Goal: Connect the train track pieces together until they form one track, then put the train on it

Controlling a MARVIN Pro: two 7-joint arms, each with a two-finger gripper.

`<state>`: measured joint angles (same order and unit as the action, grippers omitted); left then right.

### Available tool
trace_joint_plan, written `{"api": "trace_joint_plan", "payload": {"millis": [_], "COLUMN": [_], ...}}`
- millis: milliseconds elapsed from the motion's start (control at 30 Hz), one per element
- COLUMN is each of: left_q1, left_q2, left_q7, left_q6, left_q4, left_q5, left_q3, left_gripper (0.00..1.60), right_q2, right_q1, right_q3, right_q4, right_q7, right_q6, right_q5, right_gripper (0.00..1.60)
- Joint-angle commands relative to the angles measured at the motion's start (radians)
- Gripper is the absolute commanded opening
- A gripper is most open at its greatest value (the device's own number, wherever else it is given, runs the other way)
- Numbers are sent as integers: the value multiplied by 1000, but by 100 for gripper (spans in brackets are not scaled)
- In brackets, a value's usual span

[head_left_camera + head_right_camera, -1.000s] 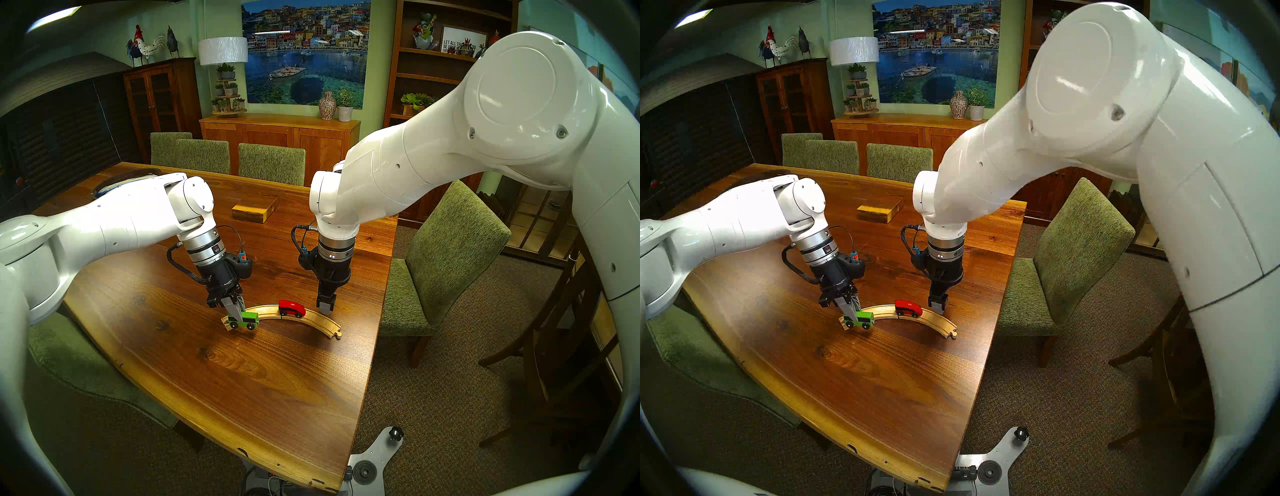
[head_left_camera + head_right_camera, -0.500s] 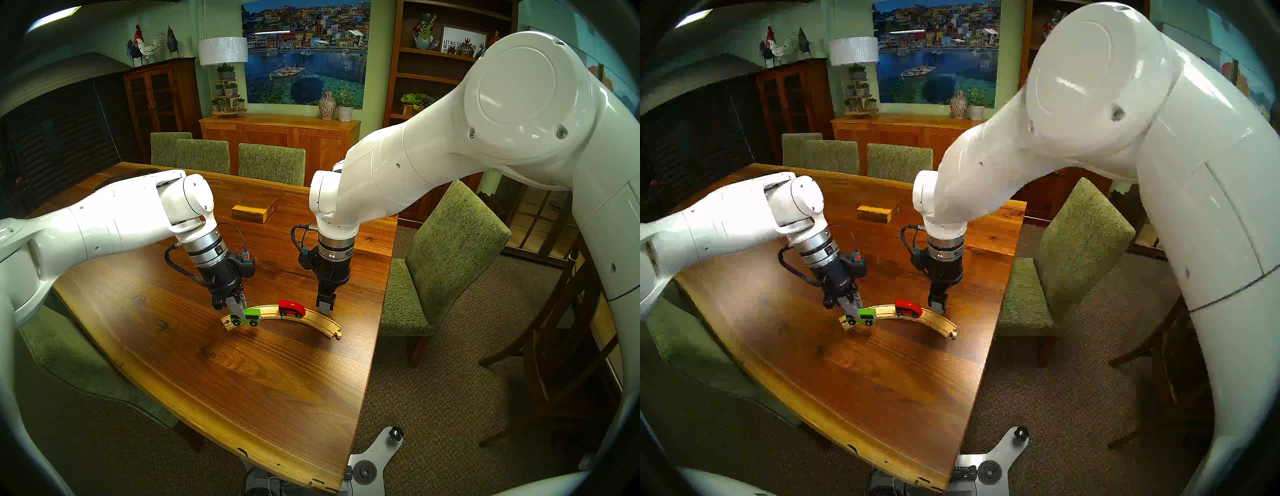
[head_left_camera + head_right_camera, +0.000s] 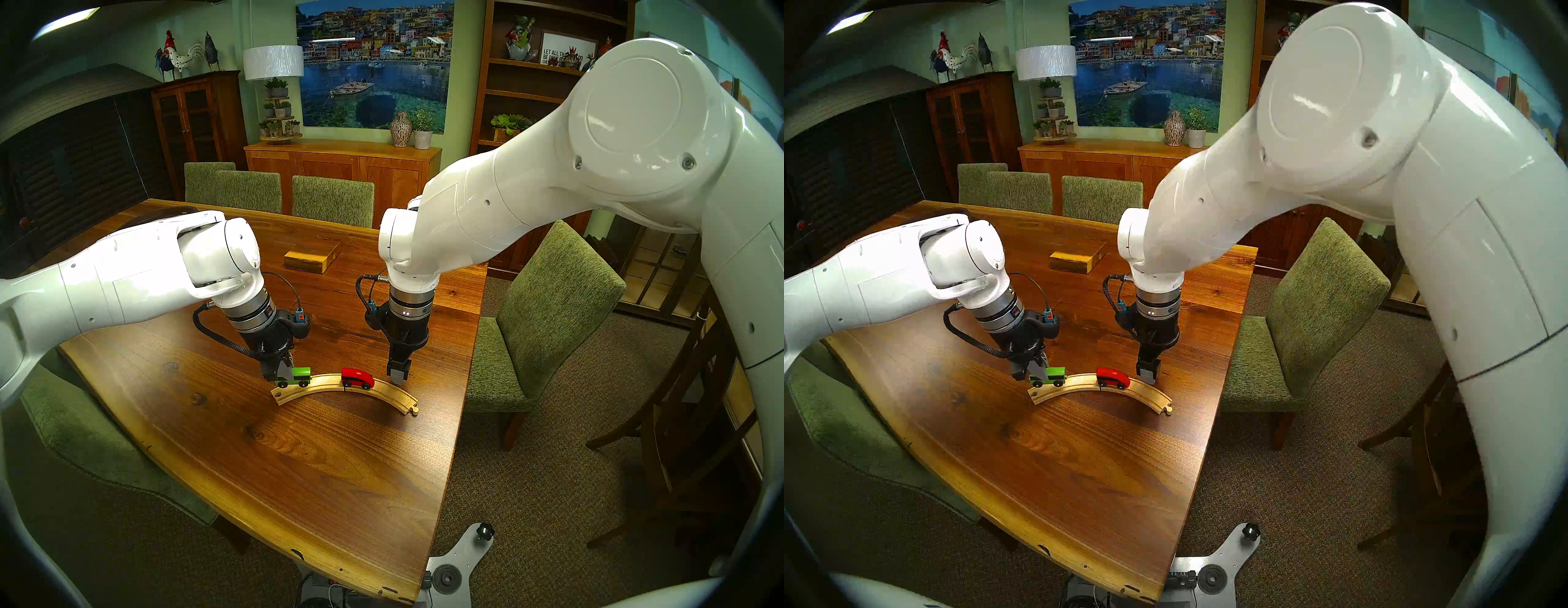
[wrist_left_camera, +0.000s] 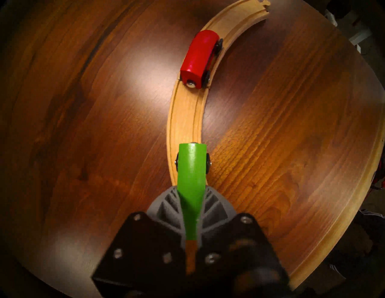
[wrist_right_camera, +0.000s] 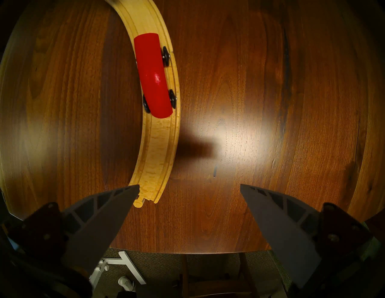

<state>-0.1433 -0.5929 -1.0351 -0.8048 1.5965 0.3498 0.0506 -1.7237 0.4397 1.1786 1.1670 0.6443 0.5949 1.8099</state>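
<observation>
A dining room with green chairs (image 3: pixel 547 305), a sideboard and a harbour picture lay behind a dark wooden worktop (image 3: pixel 297 467). In the head views, the joined track (image 3: pixel 339 384) formed one pale arc at the centre of the frame, both ends bending toward the lower edge. The red engine (image 3: pixel 357 378) stood on the arc's crest. Left of it, the left gripper (image 3: pixel 285 373) had its fingers clamped on the rear of the green carriage (image 3: pixel 297 376), which sat level over the arc's left part; whether its wheels touched the grooves could not be told. The right gripper (image 3: pixel 399 375) hung just right of the engine, beside the track. A wooden block (image 3: pixel 312 257) lay further up the frame, well apart.

In the left wrist view, the grey fingers (image 4: pixel 166 206) pressed both sides of the green carriage (image 4: pixel 191 166) at lower centre, over the track (image 4: pixel 185 116), which curved to the upper right past the red engine (image 4: pixel 200 60).

In the right wrist view, the dark fingers (image 5: pixel 100 220) stood wide apart and empty at the bottom corners; the peg end of the track (image 5: pixel 158 158) lay beside the left one, the red engine (image 5: pixel 153 75) higher up.
</observation>
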Motion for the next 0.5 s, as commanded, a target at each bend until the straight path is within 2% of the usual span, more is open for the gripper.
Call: {"api": "trace_joint_plan", "payload": {"millis": [0, 100, 233, 467], "left_q1": [6, -6, -23, -44], "left_q2": [84, 105, 154, 173], "left_q7": [60, 90, 167, 259], "left_q6": [-130, -155, -155, -155], "left_q4": [128, 159, 225, 222], "left_q5": [60, 113, 196, 306], "left_q3": [-47, -59, -82, -100], "left_gripper": [0, 0, 0, 0], "right_q2": [12, 13, 14, 15], "right_q1": [33, 34, 35, 36], "right_q3": [-5, -5, -7, -8], "right_q4": [-16, -16, -15, -14], "right_q7": [0, 0, 0, -1], "right_q6": [0, 1, 1, 2], "right_q5": [3, 4, 4, 4], "right_gripper": [160, 160, 160, 160]}}
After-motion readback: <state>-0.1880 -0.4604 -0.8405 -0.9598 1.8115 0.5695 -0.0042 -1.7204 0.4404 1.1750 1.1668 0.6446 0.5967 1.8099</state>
